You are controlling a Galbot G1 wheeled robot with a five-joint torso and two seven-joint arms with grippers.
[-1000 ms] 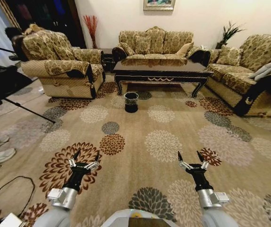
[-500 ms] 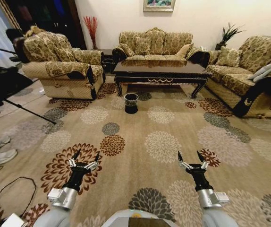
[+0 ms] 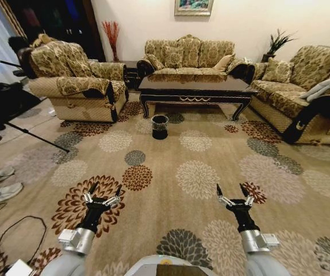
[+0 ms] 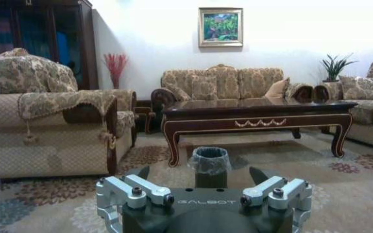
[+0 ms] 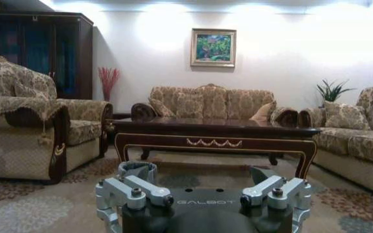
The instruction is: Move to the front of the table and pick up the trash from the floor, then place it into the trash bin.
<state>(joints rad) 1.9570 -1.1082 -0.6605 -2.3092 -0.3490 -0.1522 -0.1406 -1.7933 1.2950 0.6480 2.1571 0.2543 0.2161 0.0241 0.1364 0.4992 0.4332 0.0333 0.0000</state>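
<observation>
Left tool [image 4: 199,175] spread wide; trash bin [image 4: 210,165] before table [image 4: 258,115].

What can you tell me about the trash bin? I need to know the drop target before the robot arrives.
The trash bin is small, round and black, lined with a clear plastic bag folded over its rim. It stands upright and open-topped on the carpet, just in front of the coffee table, near its left front leg, apart from it. Nothing else touches it. What it holds cannot be seen.
</observation>
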